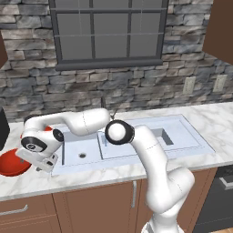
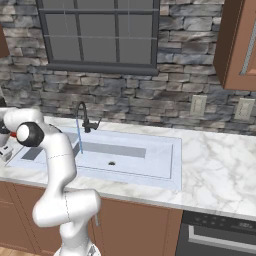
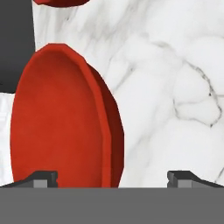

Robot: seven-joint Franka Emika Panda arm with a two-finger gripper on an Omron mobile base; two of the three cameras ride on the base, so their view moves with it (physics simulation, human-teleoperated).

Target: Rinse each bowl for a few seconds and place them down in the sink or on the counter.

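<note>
Starting at your far left in the left base view: a red bowl [image 1: 10, 164] sits on the white marble worktop [image 1: 91, 175], just left of the sink [image 1: 136, 141]. The gripper [image 1: 42, 162] hangs right over the bowl's near edge, arm stretched left across the small basin. In the hand view, the gripper [image 3: 111, 177] has its fingers spread wide; the bowl's rim [image 3: 105, 131] lies between them, nothing pinched. A second red bowl [image 3: 59, 2] peeks in at the top edge of the hand view. Right base view: dark faucet [image 2: 84, 117] behind the sink, a thin stream of water [image 2: 78, 135] falling from it.
</note>
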